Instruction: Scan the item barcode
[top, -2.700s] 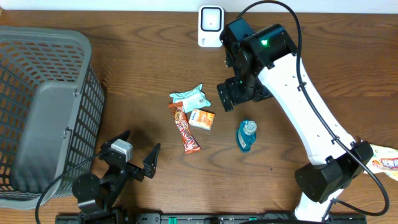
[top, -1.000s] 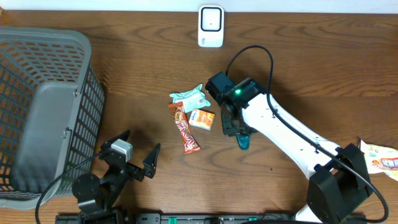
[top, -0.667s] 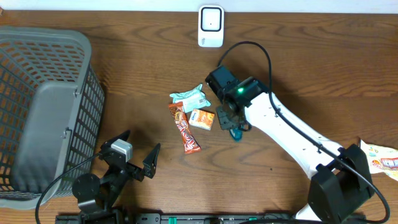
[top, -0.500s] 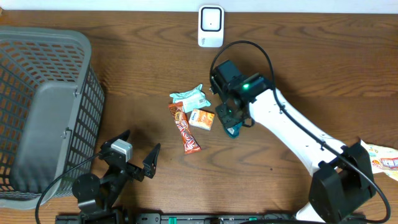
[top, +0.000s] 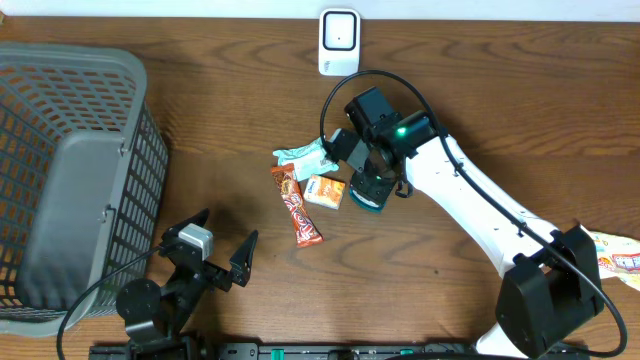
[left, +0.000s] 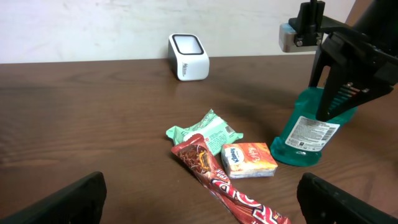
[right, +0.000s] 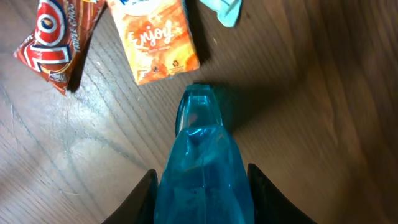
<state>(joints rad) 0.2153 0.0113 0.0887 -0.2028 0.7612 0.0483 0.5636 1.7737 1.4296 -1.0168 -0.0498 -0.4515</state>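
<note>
Pinching the teal bottle (left: 290, 149) by its upper part in the right hand (left: 339, 87), just beside the orange carton (left: 249, 158) at the middle of the counter (top: 200, 80); unable to tell whether standing on its base or just lifted clear. Leaving the left hand (top: 225, 232) spread wide and idle near the front edge, gripping nothing. Noting the white label (left: 311, 132) turned toward the front, away from the white scanner (top: 339, 42), which is standing well apart at the far edge and showing its window forward. Judging the step in hand as carrying the bottle to the scanner. Recommending lifting straight up first, avoiding any drag across the carton, the green packet (top: 308, 155) and the red snack bar (top: 300, 208). Recommending turning the wrist during travel, bringing the label round to face the window, then presenting it square and near without touching, and pausing there steadily. Watching for slip, judging by a smooth curved plastic body pinched high with liquid weight below. Watching also against covering the label with the grip or tilting it out of the window's line.
</note>
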